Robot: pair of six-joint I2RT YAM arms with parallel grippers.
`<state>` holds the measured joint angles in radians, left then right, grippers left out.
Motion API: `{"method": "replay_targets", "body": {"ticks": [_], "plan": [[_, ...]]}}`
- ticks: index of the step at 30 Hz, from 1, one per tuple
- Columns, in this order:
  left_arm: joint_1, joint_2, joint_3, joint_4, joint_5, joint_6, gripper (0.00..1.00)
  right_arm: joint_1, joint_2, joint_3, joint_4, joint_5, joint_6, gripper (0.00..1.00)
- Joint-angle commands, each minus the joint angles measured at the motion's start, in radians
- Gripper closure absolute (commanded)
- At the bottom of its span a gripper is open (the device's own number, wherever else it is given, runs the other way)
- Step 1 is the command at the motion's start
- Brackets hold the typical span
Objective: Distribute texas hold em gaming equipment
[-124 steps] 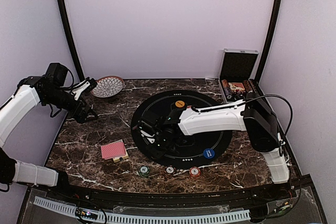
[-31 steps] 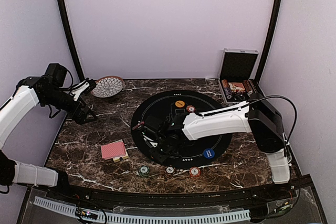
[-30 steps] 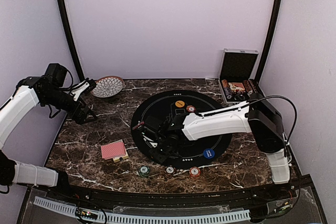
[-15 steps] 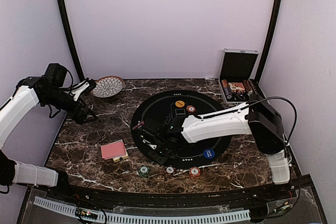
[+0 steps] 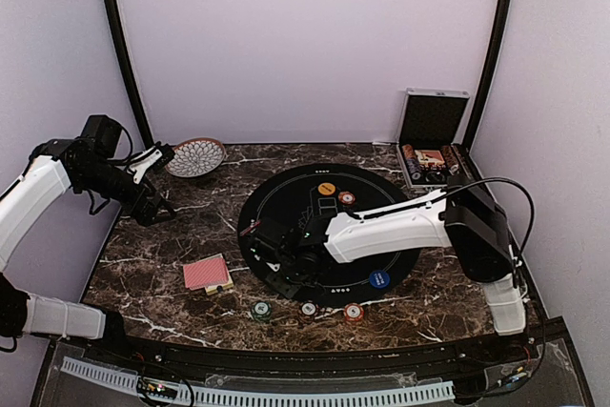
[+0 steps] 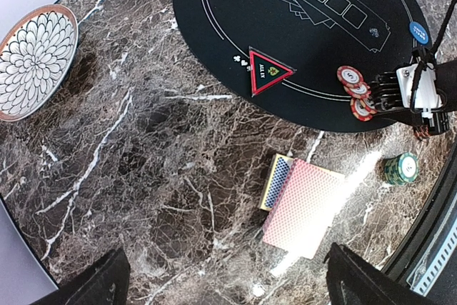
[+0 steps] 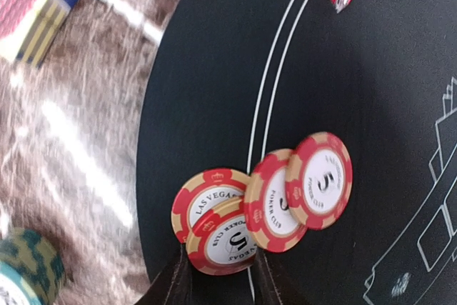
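Broadly, table: we see a dark marble table (image 5: 172,235) from above, filling the lower half of the frame.
Mat: a round black mat (image 5: 372,188) lies at the table's centre.
Right arm: it reaches in from the right, across the mat. The right gripper (image 7: 218,276) sits low at the mat's lower left edge. Its fingers are partly apart, one on each side of the nearest of the red chips (image 7: 275,201); we cannot tell whether they pinch it.
Left arm: it is held above the table's left side. The left gripper (image 6: 228,287) is spread wide and holds nothing.
Case: a silver case (image 5: 431,135) stands open at the upper right, off the mat.
Bowl: a patterned bowl (image 5: 195,156) sits at the table's upper left corner.
Cards: red-backed cards (image 5: 207,274) lie stacked on the marble at lower left, near the mat.
Red chips: four overlap on the mat's lower left edge.
Other chips: a green chip (image 5: 260,310), a black chip (image 5: 309,309) and a lone red chip (image 5: 353,312) line the marble below the mat. A blue chip (image 5: 378,279) lies on the mat's lower right, and an orange chip (image 5: 327,189) on its upper middle.
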<state>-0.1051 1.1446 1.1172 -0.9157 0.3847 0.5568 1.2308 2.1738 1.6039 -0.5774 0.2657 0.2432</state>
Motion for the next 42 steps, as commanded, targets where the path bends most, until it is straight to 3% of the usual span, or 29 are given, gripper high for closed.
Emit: {"method": "replay_targets", "body": {"ticks": [1,14,23,31,42], "plan": [[-0.002,-0.025,0.015,-0.023,0.002,0.002,0.01,0.006,0.073,0.055,0.042,0.036,-0.025,0.71],[-0.002,-0.032,0.020,-0.033,0.002,0.004,0.01,-0.042,0.215,0.269,0.044,0.047,-0.067,0.75],[-0.002,-0.033,0.017,-0.034,0.003,0.006,0.01,-0.054,0.231,0.352,0.017,0.058,-0.083,0.72],[-0.003,-0.023,0.018,-0.037,0.013,0.006,0.01,-0.065,0.148,0.346,-0.007,0.033,-0.068,0.50],[-0.002,-0.020,0.019,-0.038,0.018,0.005,0.01,-0.138,-0.049,0.128,0.026,-0.070,-0.030,0.35]]}}
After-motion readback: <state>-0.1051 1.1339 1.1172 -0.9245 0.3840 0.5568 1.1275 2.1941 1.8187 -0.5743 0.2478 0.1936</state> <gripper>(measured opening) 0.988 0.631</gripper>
